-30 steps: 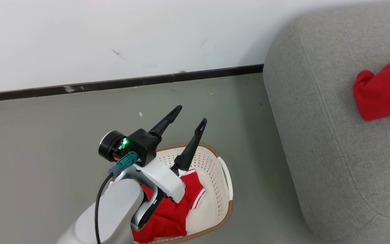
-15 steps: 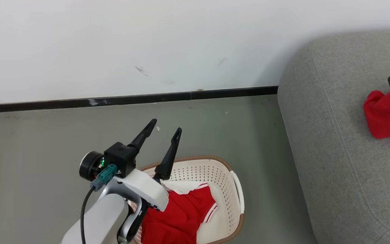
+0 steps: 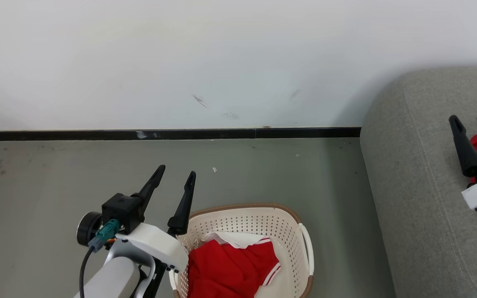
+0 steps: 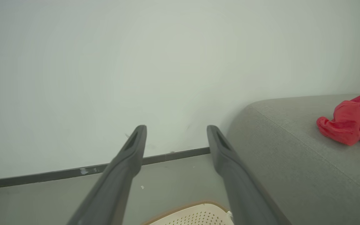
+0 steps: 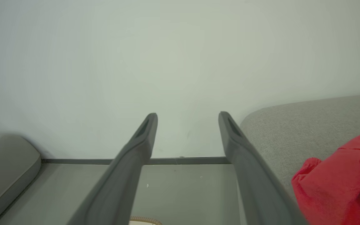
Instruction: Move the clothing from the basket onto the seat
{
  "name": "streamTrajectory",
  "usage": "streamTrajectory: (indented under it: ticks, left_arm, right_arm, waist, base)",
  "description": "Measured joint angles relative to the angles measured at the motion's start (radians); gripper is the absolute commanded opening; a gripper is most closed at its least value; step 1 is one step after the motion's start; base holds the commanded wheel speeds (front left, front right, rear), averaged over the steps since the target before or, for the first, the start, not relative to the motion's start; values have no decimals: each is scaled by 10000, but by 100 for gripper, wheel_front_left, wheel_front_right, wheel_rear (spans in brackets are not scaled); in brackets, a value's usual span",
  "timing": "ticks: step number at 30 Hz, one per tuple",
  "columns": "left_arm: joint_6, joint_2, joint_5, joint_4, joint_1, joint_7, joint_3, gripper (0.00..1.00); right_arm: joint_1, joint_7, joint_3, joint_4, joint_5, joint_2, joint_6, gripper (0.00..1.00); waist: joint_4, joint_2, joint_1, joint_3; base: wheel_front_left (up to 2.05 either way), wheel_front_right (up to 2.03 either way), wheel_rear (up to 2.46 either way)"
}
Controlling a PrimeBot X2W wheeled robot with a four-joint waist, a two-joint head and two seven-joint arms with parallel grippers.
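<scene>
Left gripper [image 3: 176,170] is wide open with nothing in it, and I see it just beside the basket [image 3: 242,206]. Right gripper [image 3: 467,118] is open too, up over the seat [image 3: 420,186]. Red clothing [image 3: 226,269] lies in the basket, and more clothing [image 4: 345,125] lies on the seat.

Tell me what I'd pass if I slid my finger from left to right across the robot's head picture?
Left pincer, open → cream laundry basket on the floor → grey sofa → right pincer, open, above the sofa.
</scene>
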Motion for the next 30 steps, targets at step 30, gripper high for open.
streamTrajectory:
  ticks: [30]
  left_arm:
    - [347, 159, -224, -984, 1732, -13, 1478, 100]
  right_arm:
    - [2943, 0, -1258, -2067, -1835, 1847, 0, 100]
  waist:
    - [909, 0, 0, -533]
  base:
    - [0, 0, 0]
